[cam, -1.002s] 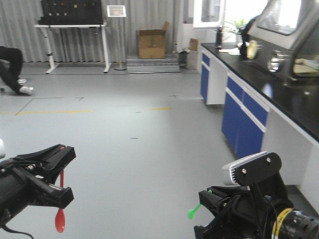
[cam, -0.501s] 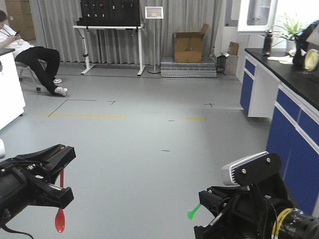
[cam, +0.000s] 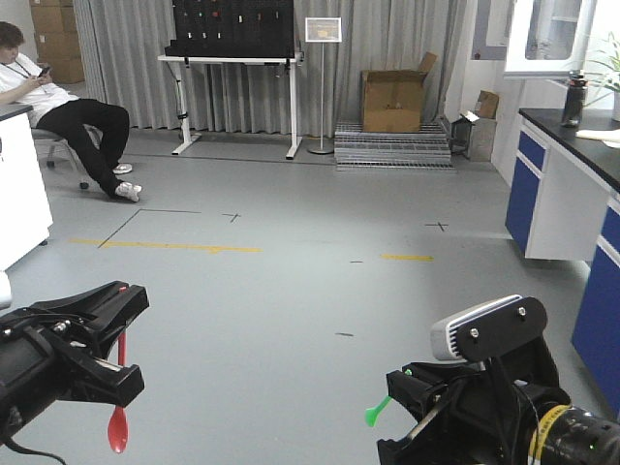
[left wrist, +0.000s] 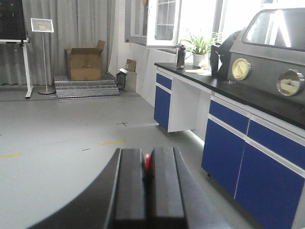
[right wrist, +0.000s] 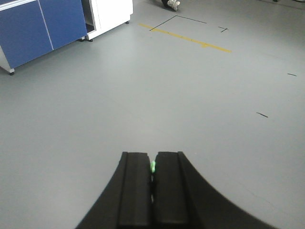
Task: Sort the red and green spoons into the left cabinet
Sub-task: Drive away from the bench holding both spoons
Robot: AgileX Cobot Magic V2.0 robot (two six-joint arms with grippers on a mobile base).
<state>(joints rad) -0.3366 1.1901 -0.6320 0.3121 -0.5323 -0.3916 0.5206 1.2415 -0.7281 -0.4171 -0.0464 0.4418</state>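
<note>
The red spoon [cam: 118, 417] hangs bowl-down from my left gripper [cam: 123, 320] at the lower left of the front view. In the left wrist view a sliver of the red spoon [left wrist: 147, 161] shows between the black fingers [left wrist: 131, 186], which are shut on it. The green spoon [cam: 374, 414] sticks out leftward from my right gripper [cam: 399, 387] at the lower right. A thin strip of the green spoon [right wrist: 153, 166] is pinched between the right gripper's fingers [right wrist: 136, 186]. The left cabinet is partly in view.
Grey floor [cam: 291, 281] with yellow tape lines [cam: 165, 246] stretches ahead. Blue-fronted counter units [cam: 581, 242] run along the right. A seated person [cam: 58, 116] is at the far left, a white unit [cam: 19, 194] beside them. A desk [cam: 232, 97], sign stand [cam: 323, 87] and cardboard box [cam: 395, 97] stand at the back.
The whole view has swung left: the blue counters slid toward the right edge and the seated person came into view. Both grippers keep their spoons, unchanged relative to the camera.
</note>
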